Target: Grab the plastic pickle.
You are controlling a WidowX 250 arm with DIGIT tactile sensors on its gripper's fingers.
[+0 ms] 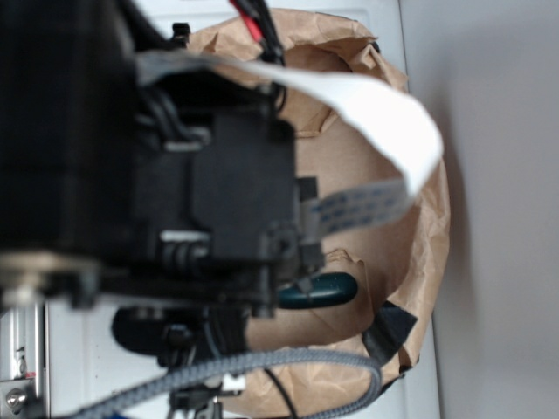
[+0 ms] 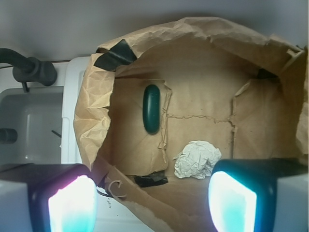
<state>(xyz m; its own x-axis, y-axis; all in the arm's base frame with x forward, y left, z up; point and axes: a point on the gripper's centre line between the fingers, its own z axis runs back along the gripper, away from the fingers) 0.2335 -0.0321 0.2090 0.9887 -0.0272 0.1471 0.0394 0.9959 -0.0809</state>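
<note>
Pincer (image 2: 152, 203) spread wide, empty, poised above brown paper bag (image 2: 203, 43). Plastic pickle (image 2: 151, 108) lying flat on bag's floor toward its left wall. Crumpled paper wad (image 2: 197, 160) also inside the bag, apart from the pickle, nearer the right finger (image 2: 231, 203).

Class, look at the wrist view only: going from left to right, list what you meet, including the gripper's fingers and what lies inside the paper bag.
Left finger → plastic pickle → crumpled paper wad → right finger. All within or in front of the brown paper bag.
</note>
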